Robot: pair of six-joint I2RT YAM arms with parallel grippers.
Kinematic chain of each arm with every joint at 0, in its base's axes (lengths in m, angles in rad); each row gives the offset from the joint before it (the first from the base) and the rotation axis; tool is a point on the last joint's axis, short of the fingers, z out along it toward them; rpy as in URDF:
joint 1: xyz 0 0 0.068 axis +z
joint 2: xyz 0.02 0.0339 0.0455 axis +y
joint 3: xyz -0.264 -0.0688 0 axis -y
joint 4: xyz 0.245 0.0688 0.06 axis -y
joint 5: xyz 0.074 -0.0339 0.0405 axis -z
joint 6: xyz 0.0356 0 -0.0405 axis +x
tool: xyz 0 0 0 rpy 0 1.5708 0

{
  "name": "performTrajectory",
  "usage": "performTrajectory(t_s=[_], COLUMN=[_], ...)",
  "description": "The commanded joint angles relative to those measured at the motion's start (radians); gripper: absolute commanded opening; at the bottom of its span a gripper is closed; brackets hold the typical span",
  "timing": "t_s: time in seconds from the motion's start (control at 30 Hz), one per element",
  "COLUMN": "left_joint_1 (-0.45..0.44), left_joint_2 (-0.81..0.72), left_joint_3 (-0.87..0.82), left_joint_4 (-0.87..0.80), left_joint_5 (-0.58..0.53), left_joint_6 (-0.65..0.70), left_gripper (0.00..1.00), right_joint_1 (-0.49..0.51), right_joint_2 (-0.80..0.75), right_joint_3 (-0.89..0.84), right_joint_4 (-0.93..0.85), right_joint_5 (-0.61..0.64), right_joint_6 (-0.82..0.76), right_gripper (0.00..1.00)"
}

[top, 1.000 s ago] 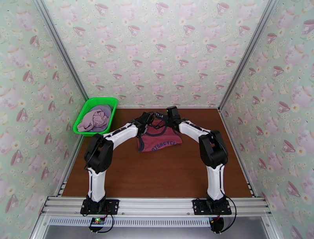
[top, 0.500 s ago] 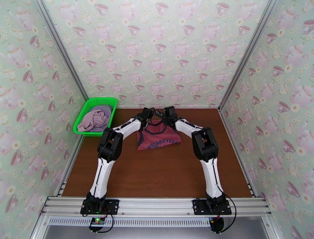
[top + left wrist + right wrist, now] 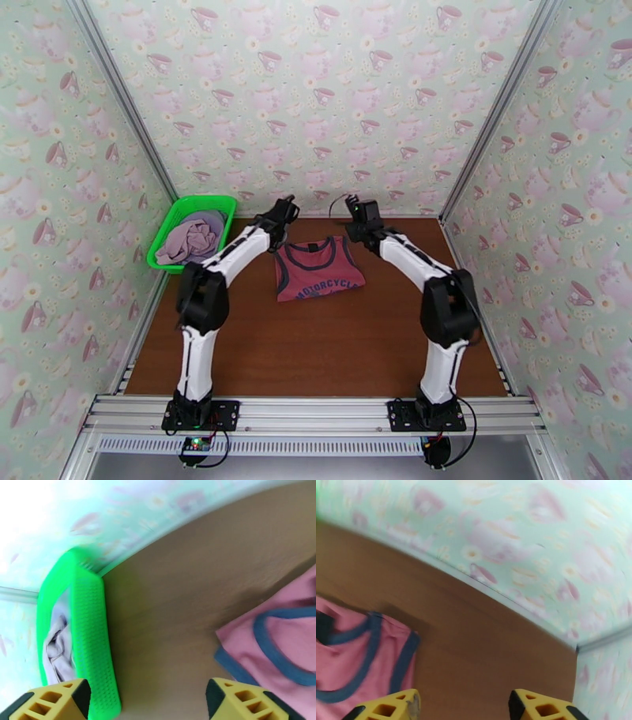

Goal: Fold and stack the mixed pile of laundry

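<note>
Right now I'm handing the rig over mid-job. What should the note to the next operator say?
Grippers: the left gripper is open and empty, above the table off the tank top's far corner on the basket side. The right gripper is open and empty, off the opposite far corner.
Things: the tank top lies flat mid-table, print up, straps toward the back wall. The pale garments are crumpled in the green basket at far left.
Done: tank top laid out.
Left: fold it, then fold and stack the basket garments.
</note>
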Motion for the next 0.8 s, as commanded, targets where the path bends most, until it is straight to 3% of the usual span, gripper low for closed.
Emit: performTrajectory(t_s=[0.0, 0.1, 0.27, 0.5, 0.77], left_joint_1=[-0.006, -0.014, -0.039, -0.022, 0.052], left_joint_2=[-0.092, -0.122, 0.001, 0.256, 0.538], left_joint_3=[-0.114, -0.288, -0.314, -0.133, 0.262], left_joint_4=[-0.173, -0.033, 0.100, 0.007, -0.191], left_joint_5=[0.313, 0.522, 0.627, 0.594, 0.551], left_joint_6=[-0.287, -0.408, -0.480, -0.433, -0.335], left_gripper=[0.71, 0.67, 0.62, 0.62, 0.63], right_joint_1=[0.016, 0.040, 0.055, 0.061, 0.039], right_joint_2=[-0.031, -0.057, 0.046, 0.263, 0.472], right_joint_3=[-0.042, -0.174, -0.183, -0.078, 0.153], right_joint_4=[-0.260, -0.196, -0.123, -0.114, -0.189], right_joint_5=[-0.201, -0.277, -0.394, -0.379, -0.318], right_joint_6=[0.280, 0.358, 0.461, 0.551, 0.629], right_gripper=[0.46, 0.48, 0.40, 0.36, 0.35])
